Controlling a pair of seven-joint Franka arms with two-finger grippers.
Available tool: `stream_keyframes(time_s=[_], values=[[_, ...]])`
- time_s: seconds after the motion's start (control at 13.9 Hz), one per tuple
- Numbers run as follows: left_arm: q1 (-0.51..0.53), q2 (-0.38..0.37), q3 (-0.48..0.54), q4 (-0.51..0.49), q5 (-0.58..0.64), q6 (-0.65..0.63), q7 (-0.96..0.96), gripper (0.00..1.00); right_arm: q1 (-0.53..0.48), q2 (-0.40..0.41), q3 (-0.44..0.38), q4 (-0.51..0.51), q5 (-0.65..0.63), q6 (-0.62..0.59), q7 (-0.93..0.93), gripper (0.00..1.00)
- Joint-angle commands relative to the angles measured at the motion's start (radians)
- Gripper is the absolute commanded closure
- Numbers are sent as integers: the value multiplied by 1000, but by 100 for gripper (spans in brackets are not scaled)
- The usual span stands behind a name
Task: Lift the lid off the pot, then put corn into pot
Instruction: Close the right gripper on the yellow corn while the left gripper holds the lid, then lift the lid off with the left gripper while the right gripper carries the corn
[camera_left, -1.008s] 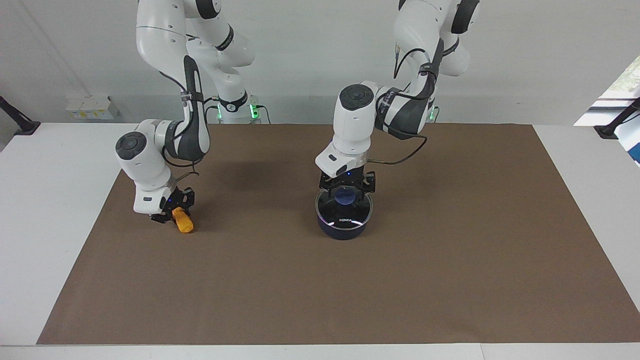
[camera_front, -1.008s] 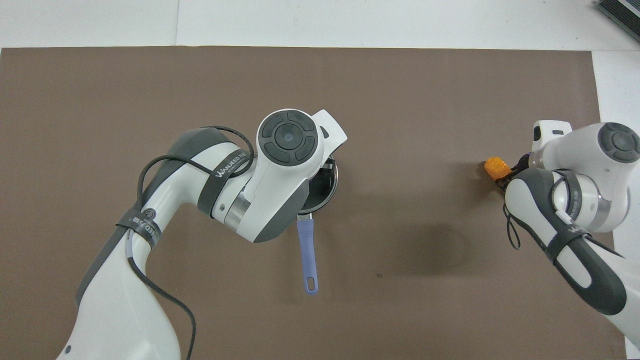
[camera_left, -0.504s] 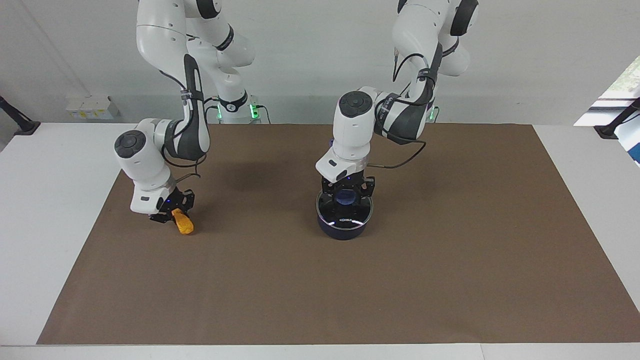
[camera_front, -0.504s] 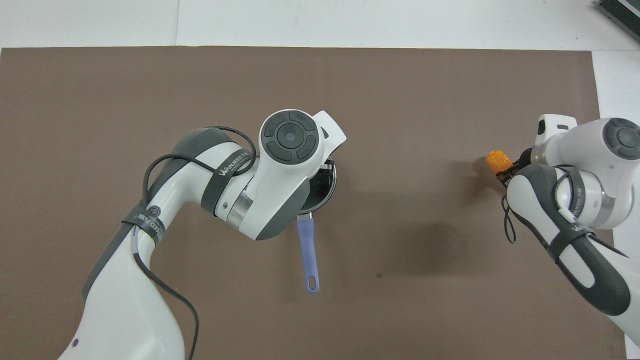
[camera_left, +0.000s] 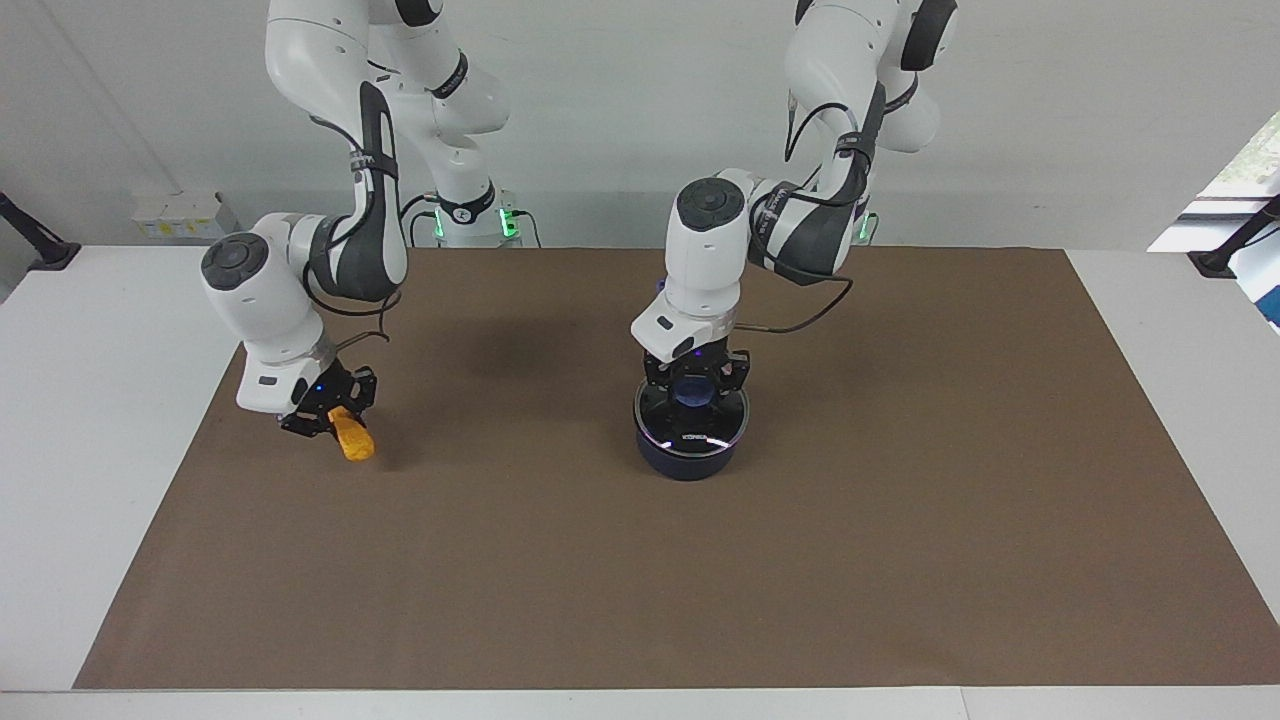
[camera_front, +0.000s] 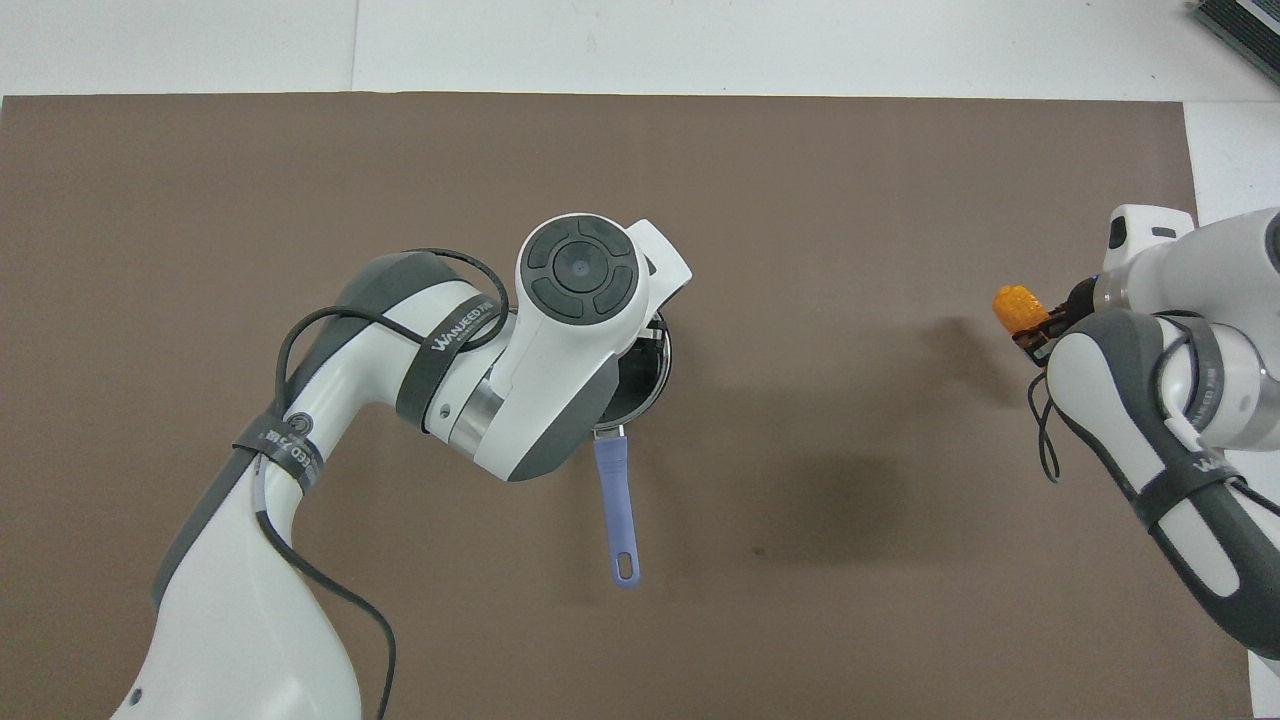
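Observation:
The pot stands near the middle of the brown mat, its long blue handle pointing toward the robots. The glass lid lies on it, with a strip showing in the overhead view. My left gripper is down at the lid's blue knob. My right gripper is shut on the orange corn and holds it tilted a little above the mat, near the right arm's end. The corn sticks out of that gripper in the overhead view.
The brown mat covers most of the white table. My left arm hides most of the pot from above.
My right gripper has lifted the corn off the mat and drawn it toward the right arm's end. My left gripper has settled lower onto the lid's knob; lid and pot have not moved.

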Motion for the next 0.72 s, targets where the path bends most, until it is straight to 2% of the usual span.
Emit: stream_keyframes(time_s=[0.0, 0.36, 0.65], values=[[4, -52, 22, 31, -5, -70, -7, 100, -6, -71, 5, 46, 9, -121, 92, 100], [122, -135, 25, 16, -28, -111, 25, 100, 53, -145, 26, 162, 0, -333, 308, 100], [222, -156, 25, 2, -46, -136, 153, 100, 245, -139, 26, 175, -15, -326, 610, 100]])
